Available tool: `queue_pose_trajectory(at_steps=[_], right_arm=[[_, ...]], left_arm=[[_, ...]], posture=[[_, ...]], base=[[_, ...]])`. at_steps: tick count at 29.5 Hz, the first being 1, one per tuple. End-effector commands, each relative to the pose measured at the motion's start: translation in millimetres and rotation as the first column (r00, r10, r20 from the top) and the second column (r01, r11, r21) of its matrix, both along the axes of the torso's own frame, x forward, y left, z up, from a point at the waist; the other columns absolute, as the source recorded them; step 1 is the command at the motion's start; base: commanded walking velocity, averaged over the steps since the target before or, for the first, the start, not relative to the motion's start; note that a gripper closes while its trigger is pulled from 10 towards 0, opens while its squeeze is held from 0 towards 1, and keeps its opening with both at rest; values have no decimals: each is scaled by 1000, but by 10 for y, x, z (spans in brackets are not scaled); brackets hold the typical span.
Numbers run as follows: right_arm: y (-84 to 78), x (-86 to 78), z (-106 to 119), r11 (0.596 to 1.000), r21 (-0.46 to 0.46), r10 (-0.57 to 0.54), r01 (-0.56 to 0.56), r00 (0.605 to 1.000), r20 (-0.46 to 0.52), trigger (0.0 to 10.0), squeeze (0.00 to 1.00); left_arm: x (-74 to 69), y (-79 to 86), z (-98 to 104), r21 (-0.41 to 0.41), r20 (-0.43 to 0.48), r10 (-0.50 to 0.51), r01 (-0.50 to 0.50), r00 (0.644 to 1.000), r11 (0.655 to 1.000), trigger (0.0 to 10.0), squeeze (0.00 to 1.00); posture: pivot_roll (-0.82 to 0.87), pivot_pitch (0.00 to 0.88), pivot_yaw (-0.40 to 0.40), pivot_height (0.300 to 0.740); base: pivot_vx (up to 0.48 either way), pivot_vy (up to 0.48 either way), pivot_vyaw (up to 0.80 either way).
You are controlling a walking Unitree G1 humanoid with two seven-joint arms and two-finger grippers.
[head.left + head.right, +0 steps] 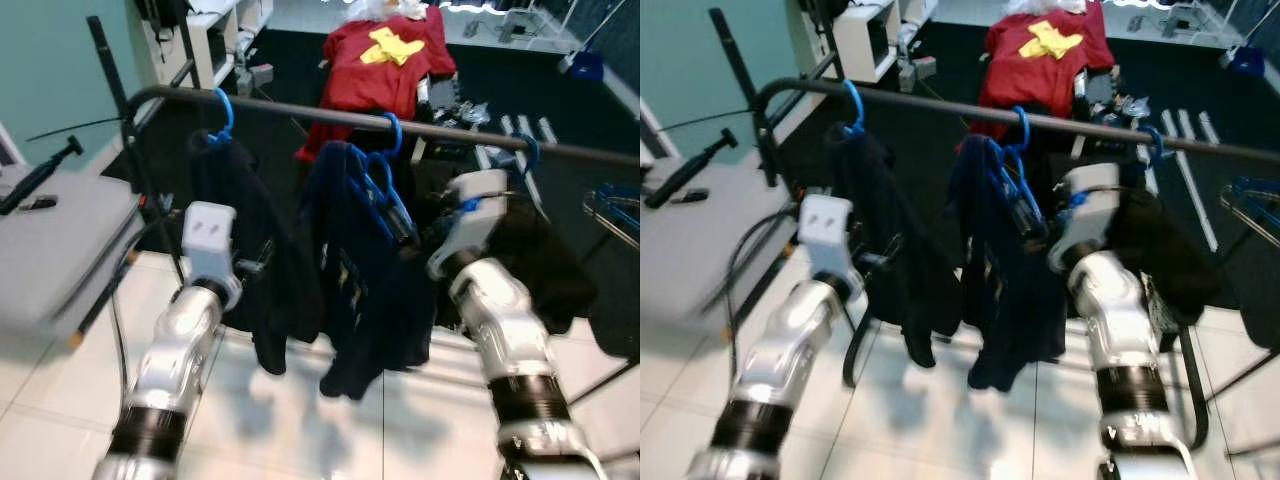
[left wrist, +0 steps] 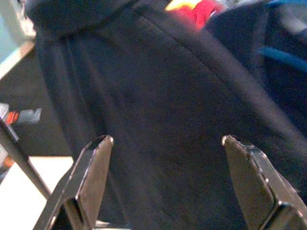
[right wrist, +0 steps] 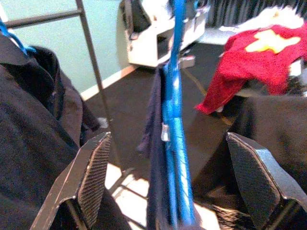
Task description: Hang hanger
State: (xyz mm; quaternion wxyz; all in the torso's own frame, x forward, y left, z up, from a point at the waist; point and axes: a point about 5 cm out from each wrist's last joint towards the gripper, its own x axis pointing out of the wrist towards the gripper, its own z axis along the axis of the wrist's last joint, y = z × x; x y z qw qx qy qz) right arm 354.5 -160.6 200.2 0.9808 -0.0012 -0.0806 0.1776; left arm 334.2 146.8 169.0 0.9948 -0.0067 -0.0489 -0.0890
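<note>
Right wrist view looks along the right gripper (image 3: 175, 182), its two fingers spread wide with nothing pinched between them; the blue hanger (image 3: 175, 120) hangs edge-on in the gap, a dark navy garment (image 3: 154, 158) draped from it. From the head views, the hanger's hook (image 1: 392, 130) is already over the black rail (image 1: 300, 110), between two other dark garments on blue hangers.

The left gripper (image 2: 165, 158) is also spread open, empty, close against the black garment (image 2: 158, 110) at the left end of the rail.

The hanger looks like thin, stiff plastic, light in itself (the cloth adds the weight and would likely make it swing). Its smooth bar may slip in the fingers, so the neck just under the hook, or the shoulder bar near it, seems the best hold.

A pale print on the navy garment (image 1: 345, 270) is too blurred to read; no other writing is legible.
</note>
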Motion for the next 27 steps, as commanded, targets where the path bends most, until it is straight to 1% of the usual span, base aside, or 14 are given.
queue_pose_trajectory(at_steps=[1, 6, 8, 9, 10, 13, 16, 17, 19, 21, 23, 24, 26, 27], right_arm=[[-132, -24, -67, 999, 7, -33, 33, 999, -18, 10000, 0], [-91, -45, -118, 1000, -31, -4, 3, 999, -49, 10000, 0], [-145, -30, -185, 995, -90, -52, 43, 993, -105, 10000, 0], [-145, -30, -185, 995, -90, -52, 43, 993, -105, 10000, 0], [-177, -23, -210, 991, -120, -79, 64, 989, -124, 10000, 0], [-194, -20, -218, 990, -121, -92, 75, 986, -140, 10000, 0], [-158, -36, -227, 993, -115, -59, 39, 984, -169, 10000, 0], [-63, -85, -249, 992, -109, 41, -64, 978, -207, 10000, 0], [-63, -85, -249, 992, -109, 41, -64, 978, -207, 10000, 0], [-28, -118, -266, 986, -114, 93, -121, 969, -227, 10000, 0], [-43, -118, -272, 985, -122, 90, -121, 968, -236, 10000, 0], [-73, -107, -287, 984, -141, 67, -105, 966, -252, 8275, 0], [-93, -100, -297, 983, -156, 49, -93, 963, -265, 8275, 0], [-115, -89, -314, 982, -169, 28, -79, 959, -282, 5294, 0]], left_arm=[[2, -76, -26, 13, -9, -20, 20, 1000, 1000, 10000, 0], [2, -70, -28, 13, -12, -14, 14, 1000, 1000, 10000, 0], [-5, -70, -39, 13, -16, -14, 14, 1000, 1000, 10000, 0], [-5, -70, -39, 13, -16, -14, 14, 1000, 1000, 10000, 0], [-8, -71, -44, 13, -17, -14, 14, 1000, 1000, 10000, 0], [-11, -75, -48, 12, -19, -16, 16, 1000, 1000, 10000, 0], [-13, -92, -52, 11, -20, -18, 18, 1000, 1000, 10000, 0], [-12, -105, -54, 12, -20, -21, 21, 1000, 1000, 10000, 0], [-12, -105, -54, 12, -20, -21, 21, 1000, 1000, 10000, 0], [-11, -108, -56, 12, -20, -22, 22, 1000, 1000, 10000, 0], [-10, -106, -59, 11, -21, -21, 21, 1000, 1000, 10000, 0], [-11, -105, -62, 9, -23, -21, 21, 1000, 1000, 10000, 0], [-11, -105, -65, 8, -24, -21, 21, 1000, 1000, 10000, 0], [-13, -111, -66, 6, -24, -22, 22, 999, 1000, 10000, 0]], posture=[[-6, 134, -30, 740], [-6, 134, -30, 740], [-9, 136, -33, 740], [-9, 136, -33, 740], [-10, 137, -33, 740], [-11, 137, -33, 740], [-15, 138, -34, 740], [-16, 137, -36, 740], [-16, 137, -36, 740], [-17, 137, -39, 740], [-17, 137, -39, 740], [-19, 137, -42, 740], [-19, 137, -42, 740], [-19, 136, -43, 740]], base=[[0, 0, 0], [0, 0, 0], [0, 0, 0], [0, 0, 0], [0, 0, 0], [0, 0, 0], [0, 0, 0], [0, 0, 0], [0, 0, 0], [0, 0, 0], [0, 0, 0], [0, 0, 0], [0, 0, 0], [0, 0, 0]])
